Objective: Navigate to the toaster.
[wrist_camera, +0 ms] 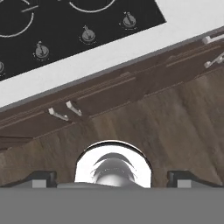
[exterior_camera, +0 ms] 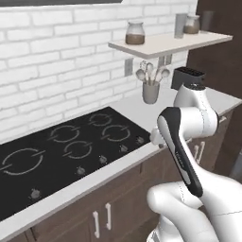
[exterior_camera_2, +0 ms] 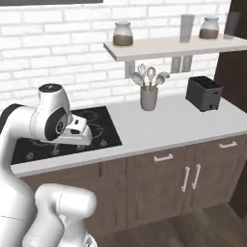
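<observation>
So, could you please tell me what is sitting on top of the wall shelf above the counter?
The shelf carries two lidded jars with brown contents, one at its left end and one toward the right, plus a tall grey tumbler between them. What the brown contents are cannot be told.

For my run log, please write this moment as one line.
phase: navigating | target: toaster on counter, right of utensil cup | pincer: open, holding nothing, aimed at floor | cooktop ahead-left

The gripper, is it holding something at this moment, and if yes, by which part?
Nothing is held. In the hand view the gripper is open, its two fingertips far apart with nothing between them, above the floor by the cabinets.
</observation>
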